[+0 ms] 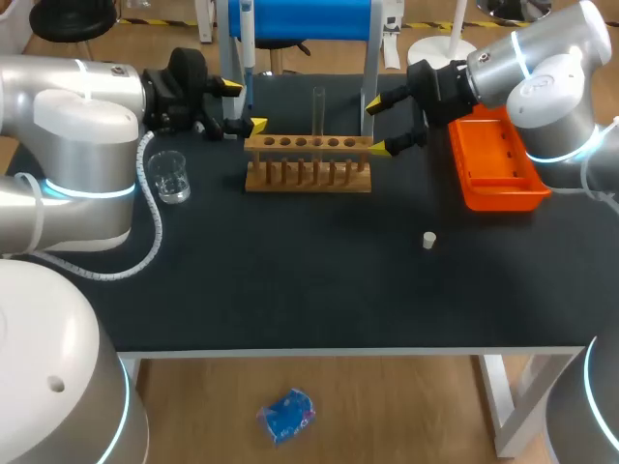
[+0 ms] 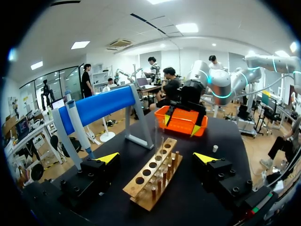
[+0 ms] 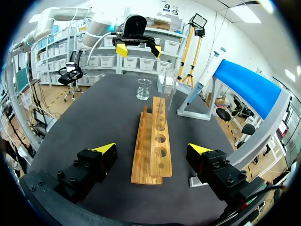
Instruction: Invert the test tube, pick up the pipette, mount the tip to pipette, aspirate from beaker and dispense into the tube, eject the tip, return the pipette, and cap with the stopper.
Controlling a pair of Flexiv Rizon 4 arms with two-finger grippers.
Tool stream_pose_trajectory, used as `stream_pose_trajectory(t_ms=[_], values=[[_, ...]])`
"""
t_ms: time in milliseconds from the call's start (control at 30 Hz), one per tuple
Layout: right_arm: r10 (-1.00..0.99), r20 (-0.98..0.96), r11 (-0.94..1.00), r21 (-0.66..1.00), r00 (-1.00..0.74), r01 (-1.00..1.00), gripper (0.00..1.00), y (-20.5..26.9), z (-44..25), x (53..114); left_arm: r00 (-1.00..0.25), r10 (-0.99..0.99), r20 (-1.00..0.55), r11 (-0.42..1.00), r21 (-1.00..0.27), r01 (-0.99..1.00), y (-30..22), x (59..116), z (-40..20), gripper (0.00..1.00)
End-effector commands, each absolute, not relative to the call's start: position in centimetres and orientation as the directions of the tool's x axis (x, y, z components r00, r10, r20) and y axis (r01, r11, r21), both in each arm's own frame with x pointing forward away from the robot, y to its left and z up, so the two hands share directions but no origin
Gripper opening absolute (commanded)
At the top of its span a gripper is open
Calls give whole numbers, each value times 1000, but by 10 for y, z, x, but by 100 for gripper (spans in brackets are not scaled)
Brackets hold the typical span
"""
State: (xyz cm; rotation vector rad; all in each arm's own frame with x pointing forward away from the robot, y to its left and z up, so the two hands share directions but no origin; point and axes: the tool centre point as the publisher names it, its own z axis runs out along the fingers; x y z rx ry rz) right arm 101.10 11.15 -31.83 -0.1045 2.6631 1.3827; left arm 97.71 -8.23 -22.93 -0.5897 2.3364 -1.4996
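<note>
A clear test tube [image 1: 318, 112] stands upright in the wooden rack [image 1: 308, 164] at the back middle of the table. My left gripper [image 1: 245, 106] is open at the rack's left end, my right gripper [image 1: 376, 126] open at its right end, and the two face each other along it. In the left wrist view the rack [image 2: 155, 175] and tube [image 2: 162, 147] lie ahead between the open fingers of the gripper [image 2: 156, 158]. The right wrist view shows the same: gripper [image 3: 153, 149], rack [image 3: 153, 141], tube [image 3: 168, 92]. The pipette [image 1: 246, 39] hangs on the blue stand [image 1: 300, 19]. The beaker [image 1: 170, 177] sits left. A small white stopper [image 1: 428, 240] lies to the right of centre.
An orange tray [image 1: 498, 174] lies at the right edge, just to the right of my right gripper. A white coiled cable [image 1: 145, 246] trails from my left arm near the beaker. Dark tabletop [image 1: 309, 280] stretches in front of the rack.
</note>
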Motion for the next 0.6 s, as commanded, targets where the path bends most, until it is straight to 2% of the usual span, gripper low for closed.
stream_pose_trajectory(t_ms=[33, 600], values=[[15, -172, 568, 812, -985, -134, 100, 108, -311, 1008, -856, -516, -40, 372, -910, -182, -72, 977, -224, 100], [88, -177, 500, 859, -980, -110, 100, 106, -275, 963, -733, -679, -45, 352, -896, -271, 15, 968, -224, 100]])
